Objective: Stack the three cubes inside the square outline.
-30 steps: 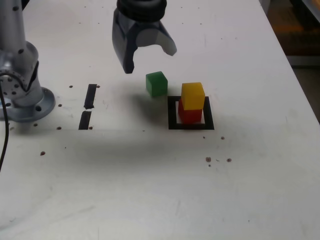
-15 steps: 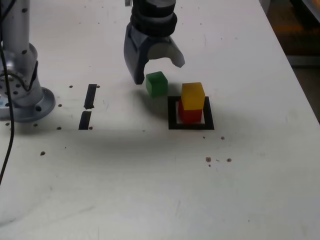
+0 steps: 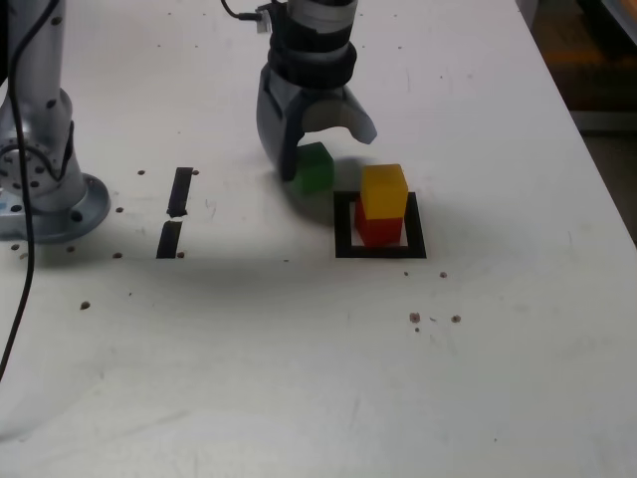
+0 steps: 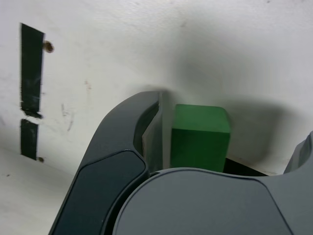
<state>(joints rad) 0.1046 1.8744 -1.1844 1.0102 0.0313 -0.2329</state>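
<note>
The gripper [image 3: 320,157] stood low over the white table [image 3: 299,378] with its jaws spread wide, straddling the green cube [image 3: 316,167]. In the wrist view one dark finger [image 4: 146,132] stood just beside the cube's [image 4: 200,137] flank, a narrow gap showing between them; the other jaw was well clear. Nothing was gripped; the green cube rested on the table.

The green cube sat just outside the square outline [image 3: 343,227], near its far corner on the exterior view's left. Inside the outline the yellow cube [image 3: 383,190] sat on the red cube [image 3: 377,228], roughly flush. Room between the green cube and the stack was tight.

Open table lay broad toward the camera and on the exterior view's right, as far as the table's edge. On the exterior view's left lay the two tape strips [image 3: 175,211] and, further out, the arm's base [image 3: 50,199].

Count: three cubes, one of each colour; one outline; two strips; several small dark specks [image 3: 415,318] scattered over the surface.
</note>
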